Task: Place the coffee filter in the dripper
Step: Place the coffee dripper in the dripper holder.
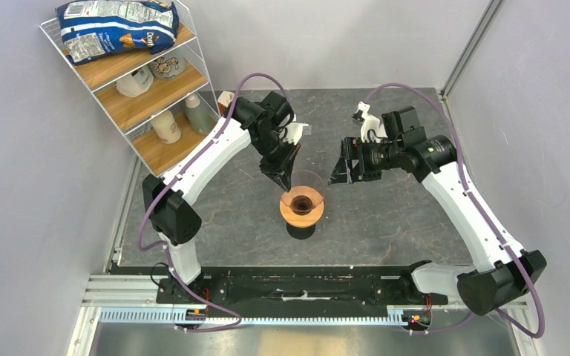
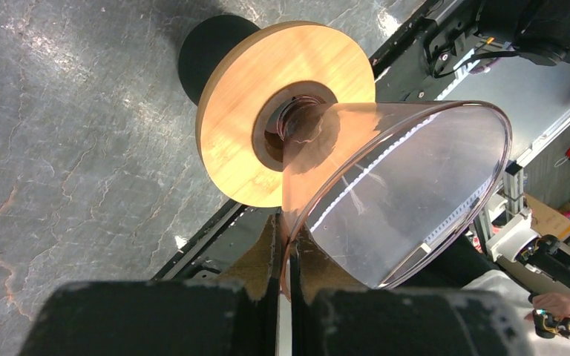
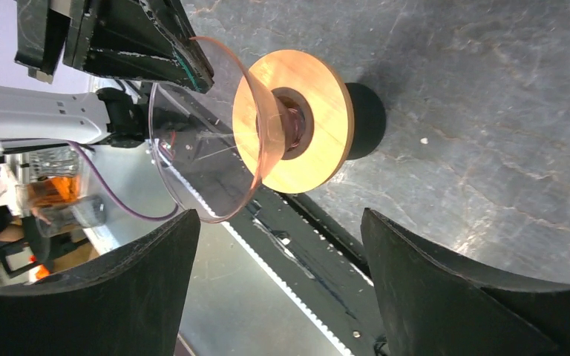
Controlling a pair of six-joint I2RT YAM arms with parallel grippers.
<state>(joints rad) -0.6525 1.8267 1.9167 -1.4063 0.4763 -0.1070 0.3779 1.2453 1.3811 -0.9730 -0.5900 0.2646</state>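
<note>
The dripper (image 1: 302, 202), a light-brown wooden ring on a round black base, stands mid-table. My left gripper (image 1: 280, 180) is shut on the clear cone's rim, which runs between the fingers in the left wrist view (image 2: 286, 252). My right gripper (image 1: 339, 169) is open and empty, to the right of the dripper and apart from it. In the right wrist view (image 3: 278, 282) the clear cone (image 3: 200, 148) lies beyond the spread fingers. The coffee filter is the clear cone in my left gripper.
A wire shelf (image 1: 141, 81) at the back left holds a blue chip bag (image 1: 115, 26) and several bottles. A small orange-and-white thing (image 1: 226, 99) is partly hidden behind the left arm. A black rail (image 1: 289, 289) runs along the near edge.
</note>
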